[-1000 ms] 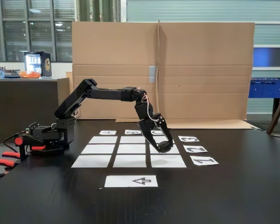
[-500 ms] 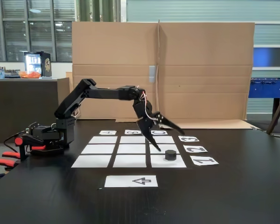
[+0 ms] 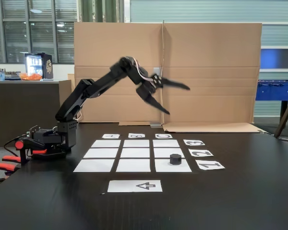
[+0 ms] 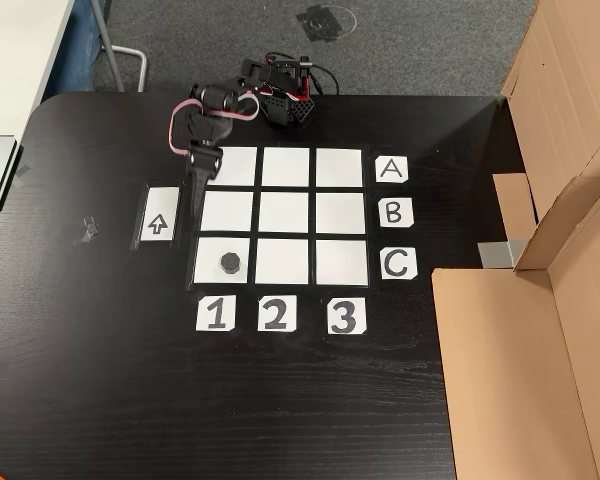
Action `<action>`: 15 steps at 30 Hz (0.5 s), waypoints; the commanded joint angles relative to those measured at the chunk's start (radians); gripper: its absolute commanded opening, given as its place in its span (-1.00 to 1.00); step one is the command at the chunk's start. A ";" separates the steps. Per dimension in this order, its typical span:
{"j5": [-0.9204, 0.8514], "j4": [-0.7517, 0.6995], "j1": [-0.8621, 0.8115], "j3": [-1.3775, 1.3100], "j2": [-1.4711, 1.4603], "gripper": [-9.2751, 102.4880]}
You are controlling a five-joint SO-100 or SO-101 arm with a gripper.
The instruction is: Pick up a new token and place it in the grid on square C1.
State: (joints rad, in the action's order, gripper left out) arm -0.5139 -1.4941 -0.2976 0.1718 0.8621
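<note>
The black gripper's [image 3: 178, 99] two thin fingers [image 3: 179, 86] were spread wide apart, high in the air, holding nothing and touching nothing. The small black round token [image 3: 175, 158] sat on the white paper corner square C1 [image 4: 224, 262] of the nine-square paper grid [image 4: 284, 213]. A low swing could bump the token off.

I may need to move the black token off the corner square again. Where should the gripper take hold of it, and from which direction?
Grip the token across its round side wall, coming straight down from above. It is a short puck standing flat on square C1 with bare paper all round, so the fingers can likely straddle it from any side. The gripper hangs open, high above the grid.
</note>
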 commanded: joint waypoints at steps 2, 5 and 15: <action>0.009 -0.132 -0.032 -0.195 0.081 -0.01; 0.011 -0.166 -0.064 -0.201 0.143 -0.01; 0.028 -0.235 -0.189 -0.158 0.371 -0.01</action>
State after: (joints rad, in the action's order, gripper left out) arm -0.4955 -1.7150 -0.4479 0.0031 1.1290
